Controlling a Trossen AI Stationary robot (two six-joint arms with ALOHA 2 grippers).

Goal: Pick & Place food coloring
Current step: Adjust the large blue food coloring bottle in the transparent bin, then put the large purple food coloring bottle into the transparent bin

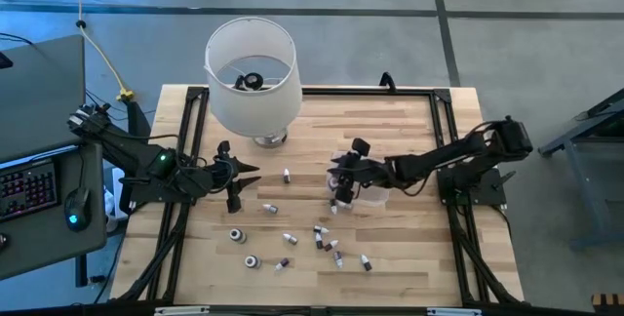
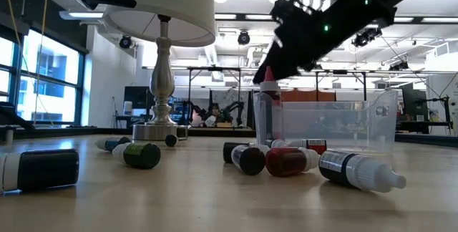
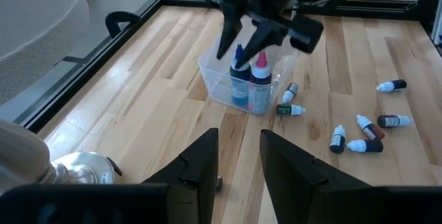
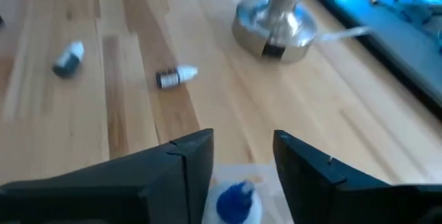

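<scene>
A clear plastic tub [image 1: 369,197] sits right of the table's centre. Two food coloring bottles stand upright in it, one with a blue cap [image 3: 239,58] and one with a red cap [image 3: 261,63]. My right gripper [image 3: 247,39] hovers just above them, open; the blue cap [image 4: 233,200] shows below the gap between its fingers. Several more bottles [image 1: 331,246] lie on their sides on the wood near the tub and toward the near edge. My left gripper [image 1: 240,181] waits open, left of centre, over bare wood.
A big white lampshade [image 1: 252,67] on a metal base [image 1: 268,140] stands at the far edge, close to my left gripper. One bottle [image 1: 288,175] lies between the two grippers. Two rounder bottles [image 1: 235,235] lie near left. A black frame [image 1: 444,111] borders the table.
</scene>
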